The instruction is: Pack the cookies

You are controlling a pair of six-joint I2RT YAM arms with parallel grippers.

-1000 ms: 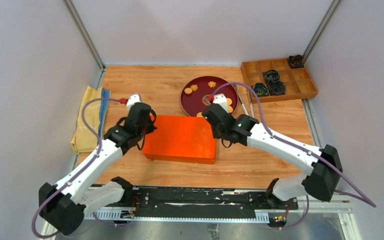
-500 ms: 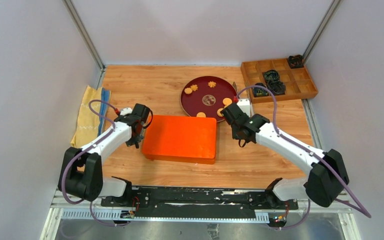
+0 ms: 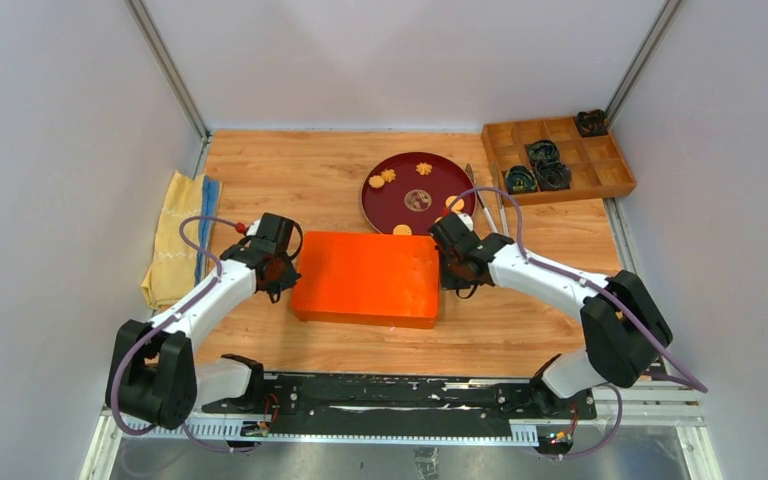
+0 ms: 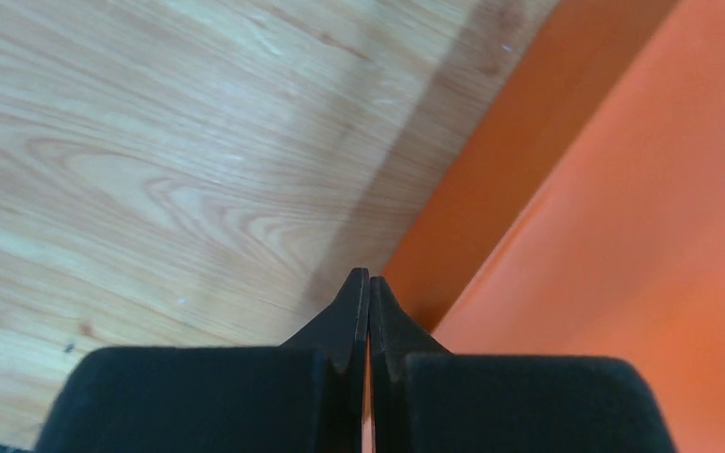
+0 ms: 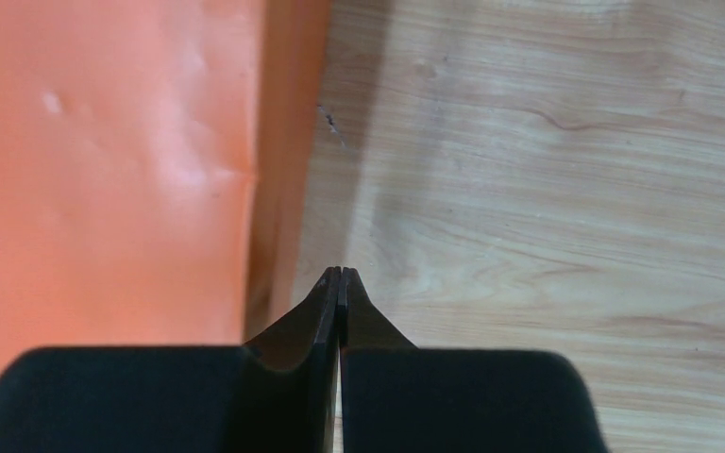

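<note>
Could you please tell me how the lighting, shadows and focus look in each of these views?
Top external: even, diffuse light, sharp throughout. Left wrist: blurred wood grain; the orange box throws a soft shadow on the table; the left gripper is a dark silhouette. Right wrist: a similar shadow strip, and a mild sheen on the box's dented top.

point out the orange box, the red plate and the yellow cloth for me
orange box [image 3: 365,277], top external view, middle of its lid
red plate [image 3: 385,205], top external view, bare patch left of centre
yellow cloth [image 3: 173,240], top external view, middle of the fold
</note>
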